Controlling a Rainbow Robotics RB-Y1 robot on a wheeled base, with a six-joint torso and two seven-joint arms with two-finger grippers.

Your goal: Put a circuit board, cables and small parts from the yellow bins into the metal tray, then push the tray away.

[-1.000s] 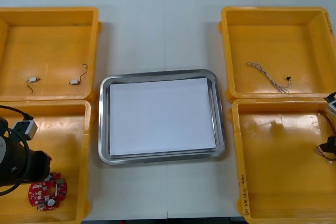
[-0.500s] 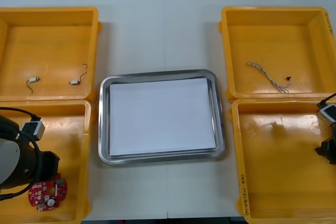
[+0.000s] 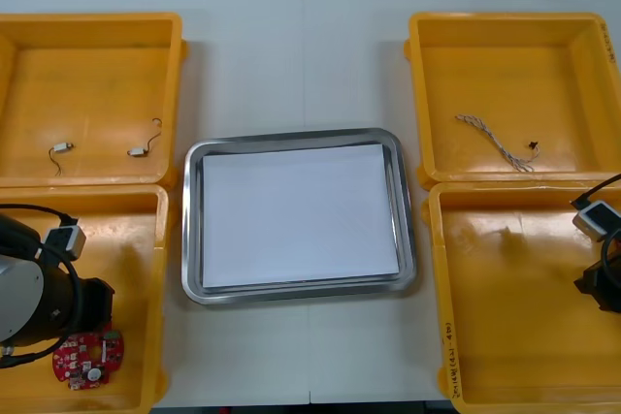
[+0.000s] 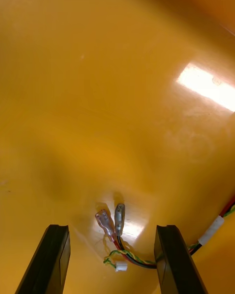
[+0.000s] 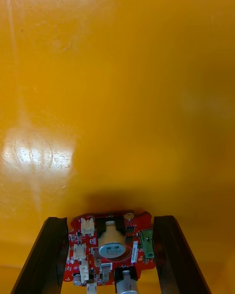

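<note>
While the left gripper point(image 5: 110, 220) hangs spread astride the circuit board point(image 5: 108, 249) in the lower-left yellow bin point(image 3: 136, 239), the right gripper point(image 4: 112, 228) hangs spread over a red/yellow cable point(image 4: 119, 245), lower right. Judgement: lower the left fully, centre the board btwn fingers point(image 5: 49, 255), squeeze at its rim; the tray point(image 3: 299, 138) sits mid-frame.

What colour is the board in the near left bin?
Red with white connectors; the circuit board shows best in the left wrist view, inside the open left gripper.

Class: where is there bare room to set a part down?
Free: metal tray, white inside; table between far yellow bins. Crowded: left gripper straddles the circuit board; right gripper straddles the red and yellow cable.
</note>
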